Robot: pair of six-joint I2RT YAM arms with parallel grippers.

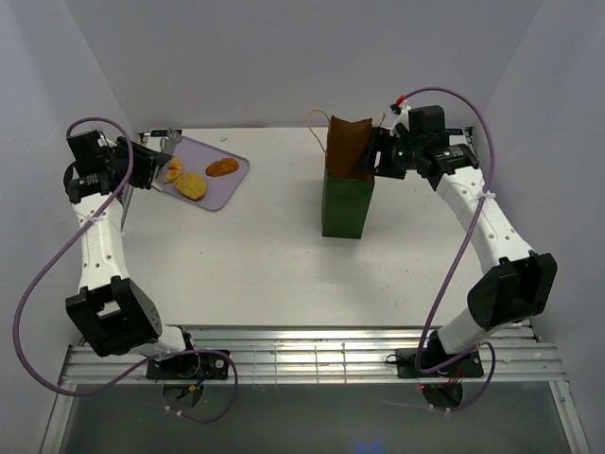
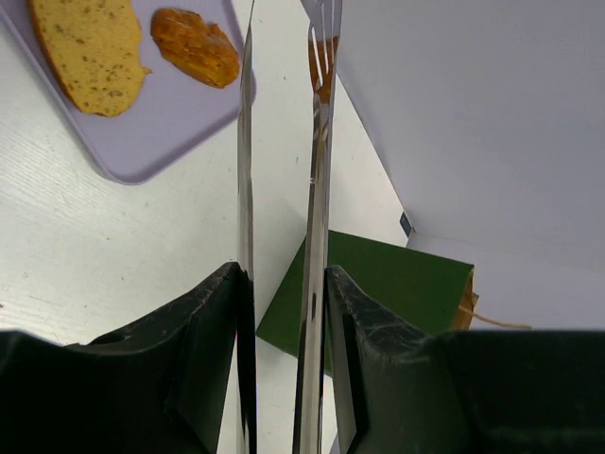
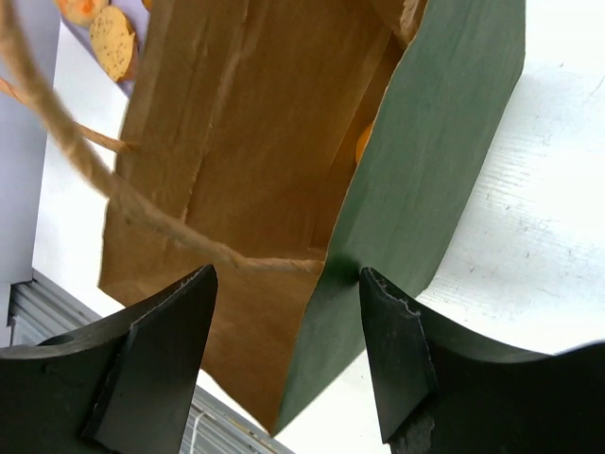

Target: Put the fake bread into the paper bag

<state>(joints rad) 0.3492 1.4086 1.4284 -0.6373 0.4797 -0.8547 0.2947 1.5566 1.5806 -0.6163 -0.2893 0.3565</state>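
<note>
The dark green paper bag (image 1: 346,194) stands upright at mid-table, its brown inside (image 3: 236,142) open. One orange pastry (image 3: 364,142) shows deep inside it. My right gripper (image 1: 375,159) (image 3: 284,284) is open, and its jaws straddle the bag's top rim and string handle (image 3: 113,194) without pinching them. On the lilac tray (image 1: 232,184) lie a flat yellowish slice (image 1: 191,186) (image 2: 90,43) and a darker brown oval (image 1: 222,166) (image 2: 196,45). My left gripper (image 1: 168,170), with long metal blades (image 2: 244,189), is at the tray's left end, part open, with a golden pastry (image 1: 174,170) near its tips.
White walls close in the table on the left, back and right. A metal grille (image 1: 312,355) runs along the near edge between the arm bases. The bag's second string handle (image 1: 318,118) loops out behind it.
</note>
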